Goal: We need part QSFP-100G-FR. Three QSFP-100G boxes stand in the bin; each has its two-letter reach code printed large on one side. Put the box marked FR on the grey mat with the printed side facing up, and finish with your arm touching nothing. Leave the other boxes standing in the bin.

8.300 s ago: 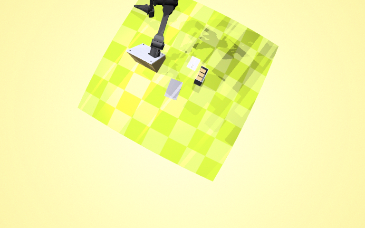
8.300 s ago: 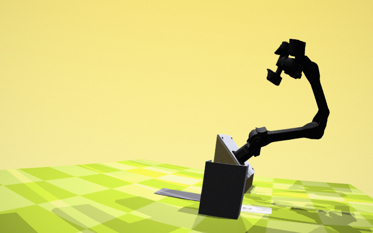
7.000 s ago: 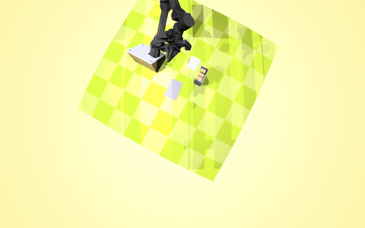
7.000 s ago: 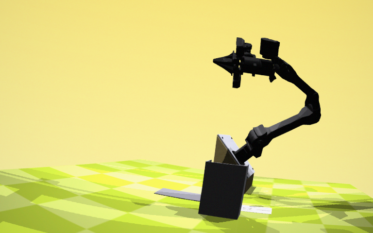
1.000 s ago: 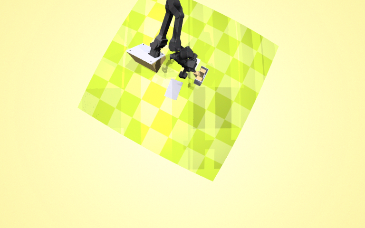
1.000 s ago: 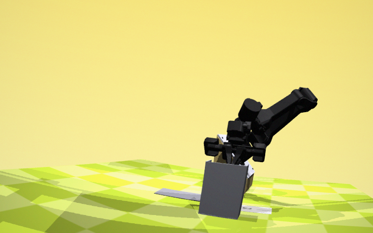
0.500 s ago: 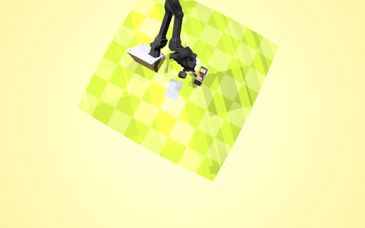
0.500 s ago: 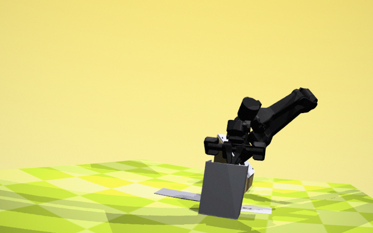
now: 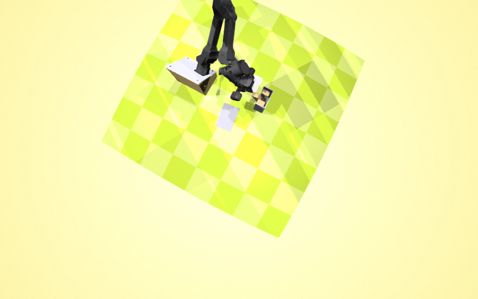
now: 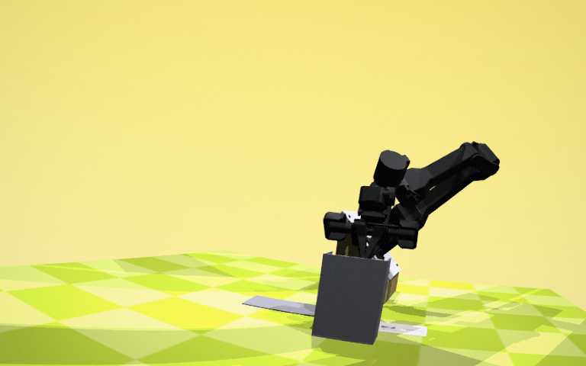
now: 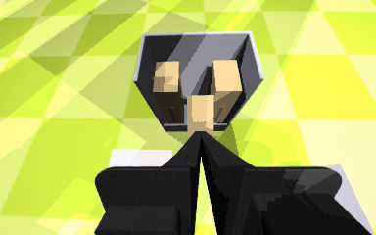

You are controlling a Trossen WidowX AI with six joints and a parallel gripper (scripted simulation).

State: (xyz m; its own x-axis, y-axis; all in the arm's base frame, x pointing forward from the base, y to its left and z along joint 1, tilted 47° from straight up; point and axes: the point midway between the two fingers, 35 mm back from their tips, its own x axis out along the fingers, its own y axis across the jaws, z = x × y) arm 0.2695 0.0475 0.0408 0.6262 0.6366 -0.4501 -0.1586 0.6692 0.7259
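Apparently, no code is readable on the three boxes (image 9: pixel 261 102) (image 11: pixel 201 110) beside the fully closed gripper (image 9: pixel 243 94) (image 10: pixel 366 255) (image 11: pixel 201 134).

The bin (image 9: pixel 259 108) (image 10: pixel 350 298) (image 11: pixel 199 35) looks like smooth, matt plastic. Inside it, the two far boxes (image 11: pixel 167 75) (image 11: pixel 226 74) have the plain, dull look of cardboard, and so does the third box (image 11: pixel 201 110) at its near side. Near the bin, the gripper (image 10: pixel 365 256) (image 11: pixel 200 136) seems dark plastic, mostly matt, while the grey mat (image 9: pixel 227 116) (image 10: pixel 281 305) beside it looks flat and smooth, its material hard to tell.
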